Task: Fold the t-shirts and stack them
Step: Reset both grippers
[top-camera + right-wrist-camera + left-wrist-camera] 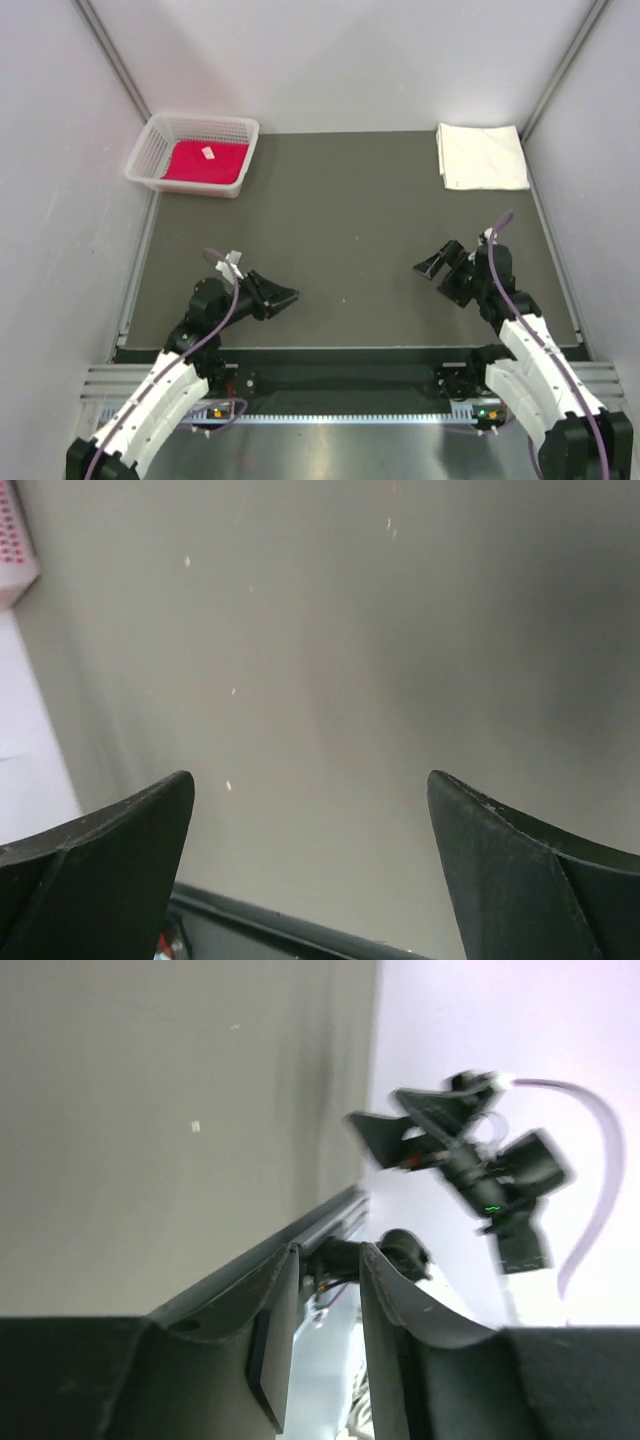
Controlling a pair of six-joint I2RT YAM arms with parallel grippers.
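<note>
The red-magenta t-shirt (205, 162) with a small white tag lies bunched inside the white mesh basket (150, 150) at the far left corner. The cream-white t-shirt (481, 156) lies folded flat at the far right corner. Low over the near left of the mat, my left gripper (284, 297) (328, 1255) points right. Its fingers stand a narrow gap apart with nothing between them. My right gripper (432, 265) (310, 780) hovers over the near right of the mat, wide open and empty. Both grippers are far from either shirt.
The dark grey mat (340, 220) is walled by white panels on three sides. A metal rail (340, 375) runs along the near edge by the arm bases. The right arm (470, 1170) shows in the left wrist view. A corner of the basket (15, 540) shows in the right wrist view.
</note>
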